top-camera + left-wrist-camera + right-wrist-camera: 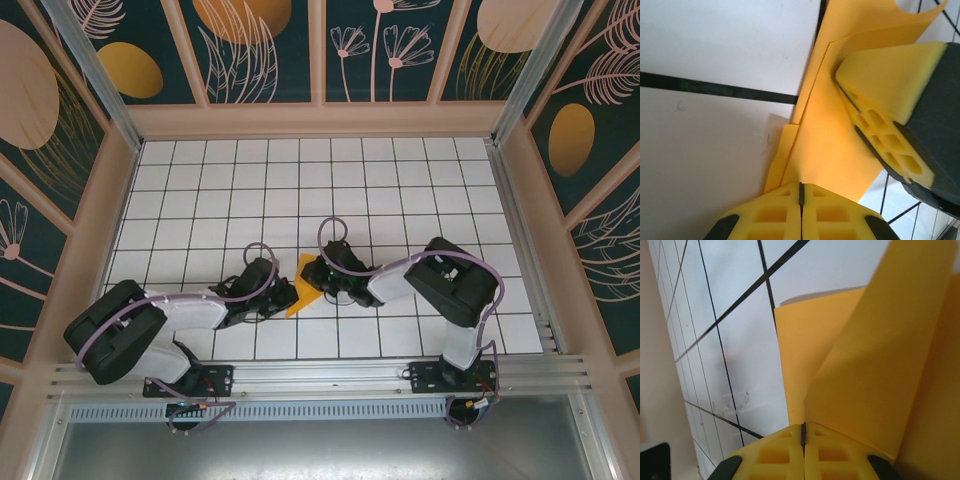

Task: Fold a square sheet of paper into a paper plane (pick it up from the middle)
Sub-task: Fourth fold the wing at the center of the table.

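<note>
Pinching the folded sheet of paper [300, 295] with the left gripper [288, 291], jaws closed tight on its 9 o'clock edge. Gripping its 3 o'clock side with the right gripper [318, 272], jaws likewise closed. Holding it just 6 o'clock of centre on the table [300, 180], one flap raised.

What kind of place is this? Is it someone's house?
Probably not a house. It looks like a small robot workshop booth. A white grid table sits inside leafy wallpaper walls, and two robot arms, bolted to a metal rail, hold folded orange paper.
</note>
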`<state>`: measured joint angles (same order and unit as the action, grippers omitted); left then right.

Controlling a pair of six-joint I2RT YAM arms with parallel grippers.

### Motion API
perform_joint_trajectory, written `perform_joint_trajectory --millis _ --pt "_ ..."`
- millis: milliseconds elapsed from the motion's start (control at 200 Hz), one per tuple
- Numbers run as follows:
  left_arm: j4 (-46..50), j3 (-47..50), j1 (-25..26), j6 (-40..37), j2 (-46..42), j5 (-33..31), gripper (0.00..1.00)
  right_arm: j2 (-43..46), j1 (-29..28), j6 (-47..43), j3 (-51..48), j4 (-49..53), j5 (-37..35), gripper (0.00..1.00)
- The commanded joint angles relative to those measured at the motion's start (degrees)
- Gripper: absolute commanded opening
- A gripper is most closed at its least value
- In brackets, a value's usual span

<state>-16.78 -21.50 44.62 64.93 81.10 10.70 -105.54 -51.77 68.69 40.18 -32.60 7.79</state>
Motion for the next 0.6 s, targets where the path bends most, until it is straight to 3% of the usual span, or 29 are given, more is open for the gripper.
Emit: perform_joint_trajectory --millis 0,380,595 --pt "2.89 1.89 -0.15 -1.93 1.24 1.95 0.06 -0.03 1.45 -7.77 1.81 5.0 3.43 0.07" --pt "2.24 6.22 -0.15 -2.21 1.64 1.8 0.06 5.51 4.43 -17.16 2.12 7.1 14.92 0.07" --pt "2.82 5.0 -0.15 -2.85 2.9 1.67 0.05 2.18 2.72 -16.05 2.91 7.43 14.39 0.05"
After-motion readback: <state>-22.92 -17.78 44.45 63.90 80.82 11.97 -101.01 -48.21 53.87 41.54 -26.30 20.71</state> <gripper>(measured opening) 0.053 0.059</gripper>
